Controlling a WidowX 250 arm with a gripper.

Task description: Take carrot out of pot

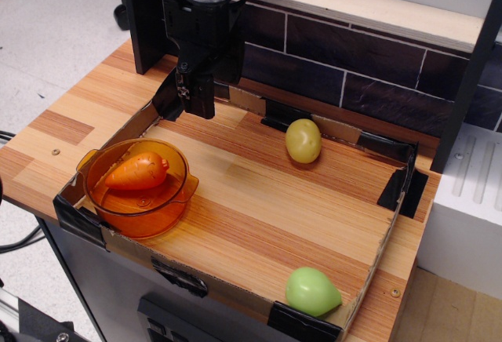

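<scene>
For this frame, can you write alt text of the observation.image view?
An orange carrot lies inside a translucent orange pot at the left of a wooden tray. The black tool hangs behind the pot, apart from it. A yellow-green fruit and green fruit lie right.

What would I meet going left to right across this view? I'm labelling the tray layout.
pot with the carrot inside it → pincer hanging above the tray → yellow-green fruit and bright green fruit, roughly level with each other.
</scene>
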